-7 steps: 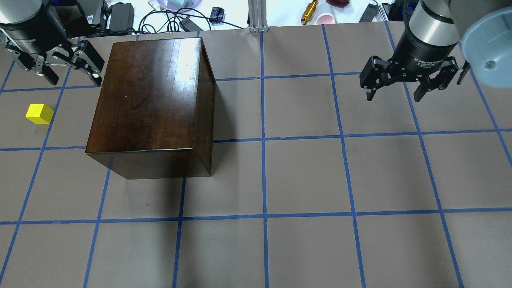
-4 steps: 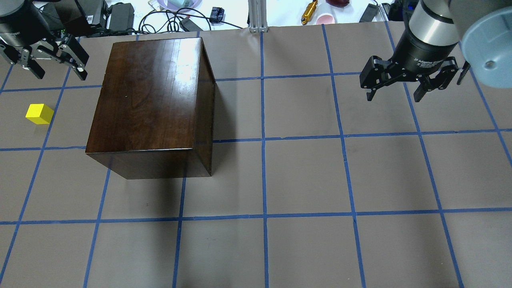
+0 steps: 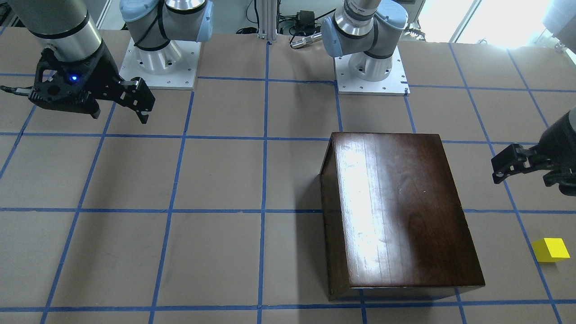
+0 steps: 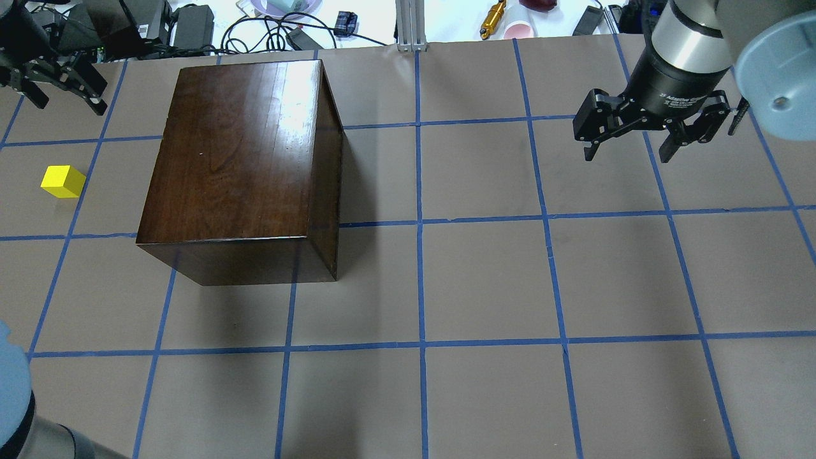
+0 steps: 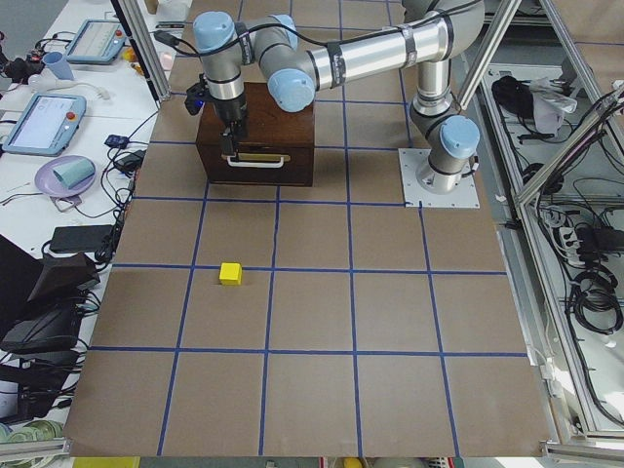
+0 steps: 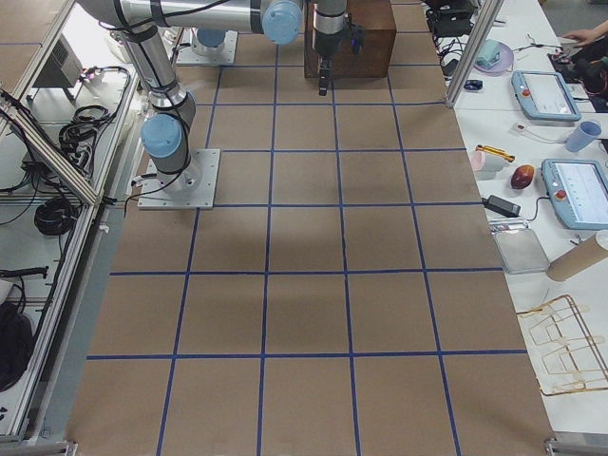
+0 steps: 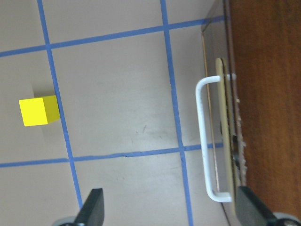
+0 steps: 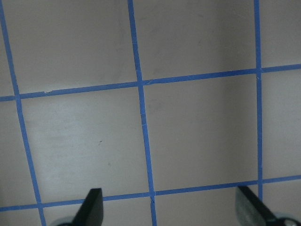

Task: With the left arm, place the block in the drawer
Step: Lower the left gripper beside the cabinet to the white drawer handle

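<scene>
The yellow block (image 4: pixel 62 182) lies on the brown table left of the dark wooden cabinet (image 4: pixel 236 166); it also shows in the front view (image 3: pixel 550 249) and the left wrist view (image 7: pixel 39 110). The drawer is shut; its front with a white handle (image 7: pixel 207 141) faces the block's side. My left gripper (image 4: pixel 64 99) is open and empty, in the air beyond the block and off the cabinet's far left corner. My right gripper (image 4: pixel 628 153) is open and empty above the table's far right.
Blue tape lines (image 4: pixel 419 223) grid the table. Cables, power bricks and small items (image 4: pixel 280 29) lie past the far edge. The arm bases (image 3: pixel 371 67) stand at the robot's side. My left arm's elbow (image 4: pixel 13 401) shows at the near left corner.
My left gripper has moved left and toward the far edge, away from the cabinet's corner. The block, the cabinet and the right arm have not moved.
</scene>
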